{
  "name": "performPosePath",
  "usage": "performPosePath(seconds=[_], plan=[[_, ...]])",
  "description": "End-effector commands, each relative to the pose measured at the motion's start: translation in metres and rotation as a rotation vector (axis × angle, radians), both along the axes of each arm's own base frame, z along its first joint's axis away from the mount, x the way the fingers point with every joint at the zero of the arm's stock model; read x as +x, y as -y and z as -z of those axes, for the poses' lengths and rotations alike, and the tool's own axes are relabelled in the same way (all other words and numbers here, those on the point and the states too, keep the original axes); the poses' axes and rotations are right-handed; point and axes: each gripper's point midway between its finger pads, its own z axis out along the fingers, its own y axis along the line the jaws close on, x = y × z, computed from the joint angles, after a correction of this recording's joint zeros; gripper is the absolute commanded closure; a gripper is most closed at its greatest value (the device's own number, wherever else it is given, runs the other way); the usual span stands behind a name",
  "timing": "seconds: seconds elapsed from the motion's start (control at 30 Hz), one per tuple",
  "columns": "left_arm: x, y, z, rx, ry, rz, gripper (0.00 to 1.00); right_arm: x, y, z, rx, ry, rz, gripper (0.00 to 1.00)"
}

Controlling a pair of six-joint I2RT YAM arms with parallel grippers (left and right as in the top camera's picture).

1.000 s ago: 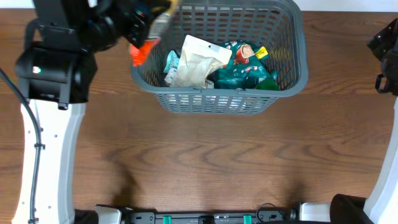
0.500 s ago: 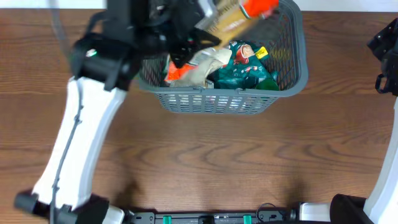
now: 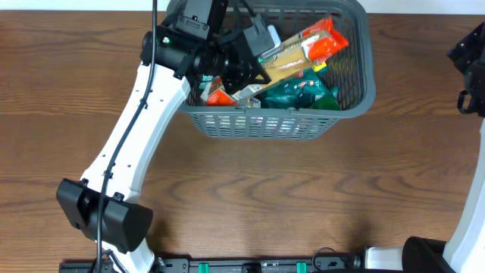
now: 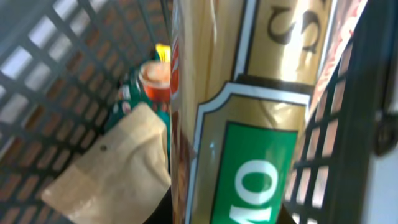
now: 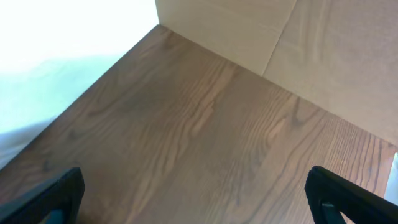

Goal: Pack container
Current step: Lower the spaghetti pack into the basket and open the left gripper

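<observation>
1. The brown wood-grain bench [image 3: 288,197] is lying nearest. The white left arm [image 3: 129,159] is rising from its dark base at the near-left edge and reaching toward the far side.
2. The left fingers [image 3: 246,67] are clamping tight on a long gold-and-tan plastic packet with an orange-red far end [image 3: 303,51]. They are holding it slanted above the inside of the container.
3. The container, a large dark grey plastic basket [image 3: 265,121], is sitting upright on the bench at the far centre. It is showing rounded corners, lattice-slotted sides and a thick rim, and its far edge is running out of the top of the overhead view.
4. On its floor, toward the right and beneath the held packet, a teal-green foil packet with red print [image 3: 299,91] is lying.
5. The left wrist view alone is showing the held packet's green label with pale letters and a gold border. It is also showing a tan paper pouch [image 4: 112,168] lying beside the teal packet.
6. The overhead view alone is showing most of the basket and the black right arm [image 3: 470,53] at the far-right edge.
7. The right wrist view is showing the right fingers [image 5: 43,199] standing wide apart, with only bench between them. A pale cardboard wall [image 5: 298,37] is standing beyond.
8. I am counting one basket, two arms and several packets: one held, the others lying inside.
</observation>
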Motion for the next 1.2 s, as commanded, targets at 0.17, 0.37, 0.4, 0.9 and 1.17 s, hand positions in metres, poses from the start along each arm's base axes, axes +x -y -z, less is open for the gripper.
performPosePath(seconds=[0.17,0.37,0.4,0.9,1.17], plan=[[0.000,-0.018,-0.006,0.100,0.071,-0.005,0.95,-0.003,0.005,-0.004,-0.009,0.012,0.025,0.01],[-0.001,-0.018,-0.005,0.102,0.065,-0.005,0.94,-0.003,0.005,-0.004,-0.009,0.012,0.025,0.01],[-0.001,-0.018,-0.005,0.102,0.065,-0.005,0.94,-0.003,0.005,-0.004,-0.009,0.012,0.025,0.01],[0.016,-0.021,-0.016,0.104,0.136,-0.065,0.01,-0.003,0.005,-0.004,-0.009,0.012,0.025,0.01],[0.039,-0.049,-0.076,0.061,0.298,-0.349,0.02,-0.003,0.005,-0.004,-0.009,0.012,0.025,0.01]])
